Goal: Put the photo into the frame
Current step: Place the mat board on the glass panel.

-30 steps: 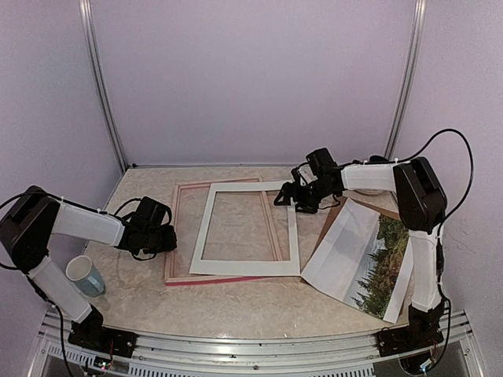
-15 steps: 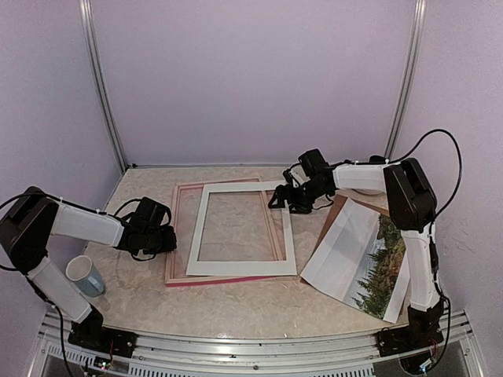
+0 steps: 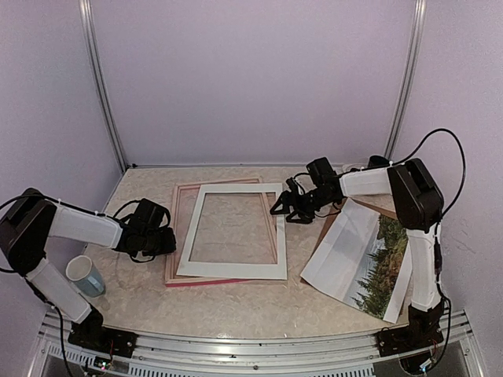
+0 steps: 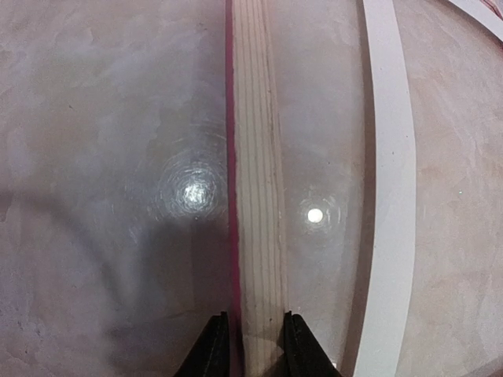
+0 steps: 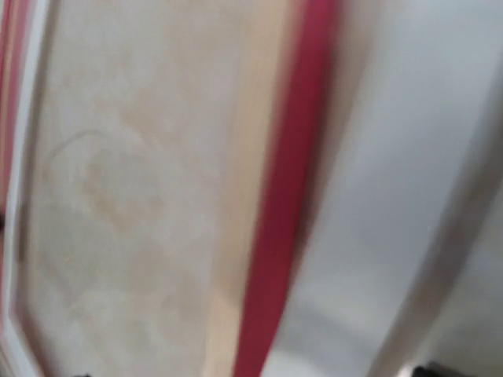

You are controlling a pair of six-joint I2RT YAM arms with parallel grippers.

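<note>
The frame [image 3: 179,206] lies flat on the table, pale wood back up, pink-red edges showing. A white mat border [image 3: 236,269] lies skewed on top of it. My left gripper [image 3: 163,237] is shut on the frame's left rail; in the left wrist view its black fingers [image 4: 212,349] clamp the wooden rail [image 4: 255,196]. My right gripper [image 3: 280,206] is low over the frame's right rail at the mat's upper right corner; its fingers do not show in the blurred right wrist view, only the frame's red edge [image 5: 283,236]. The photo [image 3: 383,263] lies at the right.
A brown backing board [image 3: 379,206] lies under the photo. A pale blue mug [image 3: 82,275] stands at the front left by the left arm. The white mat also shows in the left wrist view [image 4: 389,196] and the right wrist view [image 5: 393,157].
The white mat has slid left and turned over the frame. My right gripper went left with it, then drew back slightly right. The left gripper has stayed on the rail.
</note>
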